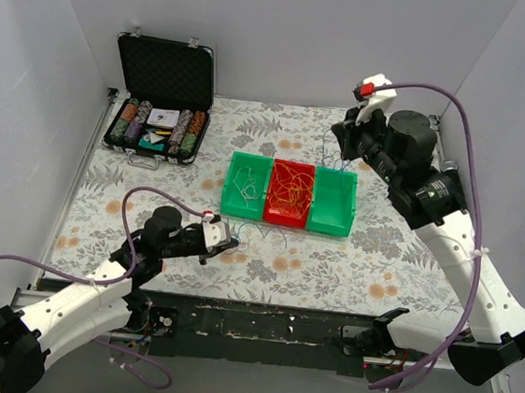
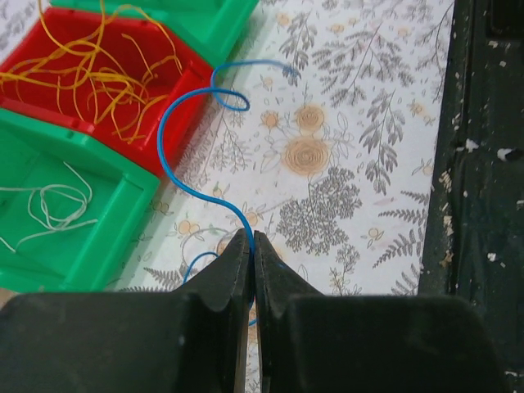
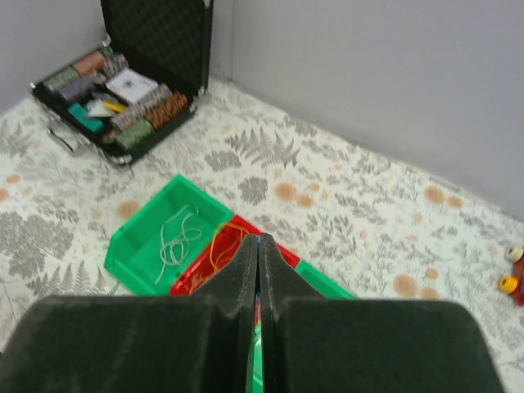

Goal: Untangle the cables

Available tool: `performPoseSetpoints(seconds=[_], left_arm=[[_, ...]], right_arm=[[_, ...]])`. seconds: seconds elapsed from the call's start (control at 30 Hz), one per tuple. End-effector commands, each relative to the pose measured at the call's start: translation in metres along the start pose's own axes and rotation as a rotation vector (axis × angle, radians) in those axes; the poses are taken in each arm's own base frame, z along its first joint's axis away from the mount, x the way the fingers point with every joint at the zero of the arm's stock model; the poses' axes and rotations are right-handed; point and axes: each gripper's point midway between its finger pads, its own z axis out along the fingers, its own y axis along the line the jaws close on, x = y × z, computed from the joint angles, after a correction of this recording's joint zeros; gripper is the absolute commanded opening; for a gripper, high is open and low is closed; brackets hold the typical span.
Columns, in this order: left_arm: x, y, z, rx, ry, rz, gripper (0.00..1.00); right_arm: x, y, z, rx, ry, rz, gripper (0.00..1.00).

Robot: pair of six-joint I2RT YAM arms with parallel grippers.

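My left gripper [image 1: 229, 242] [image 2: 252, 235] is low over the table in front of the bins, shut on a thin blue cable [image 2: 164, 123] that curls up toward the red bin [image 2: 98, 135]. My right gripper [image 1: 341, 137] [image 3: 258, 239] is raised high above the right green bin [image 1: 330, 227], jaws closed, with a sliver of blue at the tips. Thin blue strands [image 1: 328, 154] hang from it toward that bin. Yellow cables [image 1: 291, 192] [image 2: 82, 74] lie in the red bin. White cables [image 2: 49, 205] [image 3: 176, 237] lie in the left green bin [image 1: 229, 188].
An open black case [image 1: 163, 73] of poker chips stands at the back left and shows in the right wrist view [image 3: 123, 98]. The dark front rail [image 2: 483, 164] borders the table by my left gripper. A small red and yellow object [image 3: 514, 270] lies at the far right.
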Motion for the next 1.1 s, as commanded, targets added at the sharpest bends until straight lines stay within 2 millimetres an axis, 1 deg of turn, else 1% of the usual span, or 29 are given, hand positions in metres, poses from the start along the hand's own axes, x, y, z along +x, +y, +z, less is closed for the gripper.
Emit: performPoseSetpoints(seconds=[0.0, 0.13, 0.2, 0.33, 0.37, 0.6, 0.77, 0.93, 1.07], left_arm=[[-0.049, 0.003, -0.004, 0.017, -0.107, -0.011, 0.00], [-0.069, 0.005, -0.007, 0.023, -0.146, -0.040, 0.00], [-0.077, 0.006, -0.009, 0.021, -0.159, -0.054, 0.00], [-0.089, 0.008, -0.011, 0.020, -0.181, -0.077, 0.00], [-0.091, 0.009, -0.012, 0.021, -0.187, -0.078, 0.00], [-0.101, 0.012, -0.015, 0.012, -0.204, -0.092, 0.00], [-0.107, 0.014, -0.016, 0.012, -0.219, -0.093, 0.00], [-0.113, 0.014, -0.018, 0.018, -0.232, -0.097, 0.00], [-0.114, 0.015, -0.018, 0.016, -0.236, -0.097, 0.00]], right_arm=[[-0.006, -0.014, -0.003, 0.063, -0.082, 0.027, 0.01], [0.020, -0.026, 0.004, 0.104, -0.036, 0.031, 0.01], [0.038, -0.034, 0.008, 0.126, -0.001, 0.036, 0.01], [0.068, -0.043, 0.015, 0.143, 0.045, 0.040, 0.01], [0.080, -0.044, 0.017, 0.147, 0.066, 0.066, 0.01], [0.125, -0.060, 0.032, 0.165, 0.133, 0.085, 0.01], [0.166, -0.074, 0.048, 0.173, 0.199, 0.107, 0.01], [0.201, -0.076, 0.068, 0.172, 0.274, 0.139, 0.01], [0.234, -0.077, 0.076, 0.190, 0.352, 0.178, 0.01]])
